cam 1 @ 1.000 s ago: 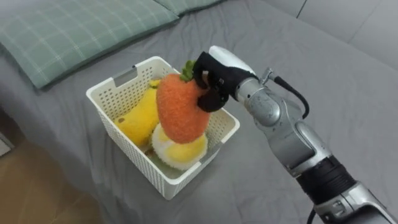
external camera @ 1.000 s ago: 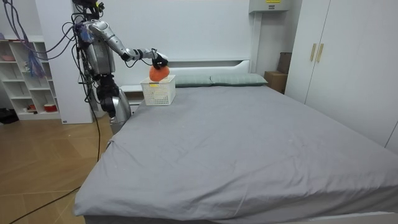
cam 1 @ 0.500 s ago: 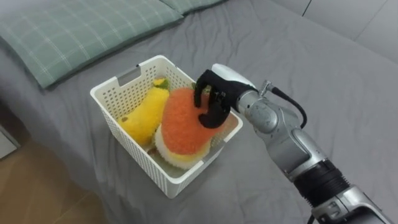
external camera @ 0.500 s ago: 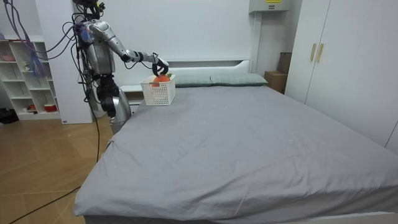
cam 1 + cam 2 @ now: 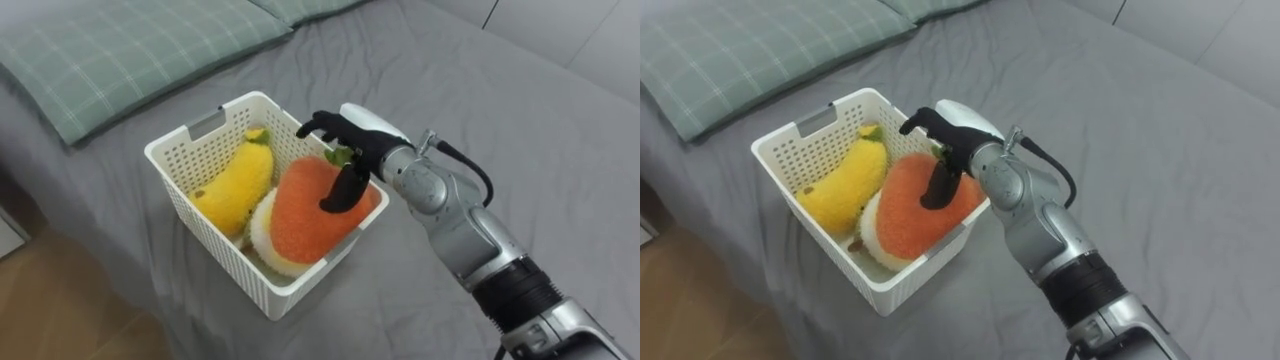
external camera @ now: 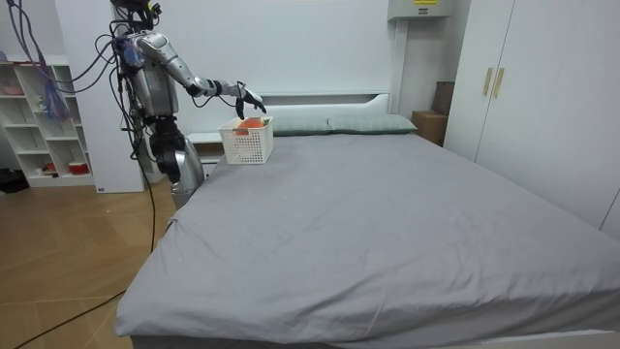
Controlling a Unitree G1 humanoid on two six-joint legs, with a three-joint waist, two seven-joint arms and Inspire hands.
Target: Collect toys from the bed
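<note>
Over the white basket's (image 5: 232,262) 3 o'clock rim, the right hand (image 5: 360,145) is hovering, fingers spread, gripping nothing; the orange plush fruit (image 5: 305,215) is lying inside, a banana plush (image 5: 235,180) at its 10 o'clock.

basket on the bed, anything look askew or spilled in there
Nothing is spilled or damaged. The orange plush toy sits tilted, piled on a white-and-yellow toy and leaning against the right rim of the basket, poking above it rather than settled inside. The right hand hovers open just above.
</note>
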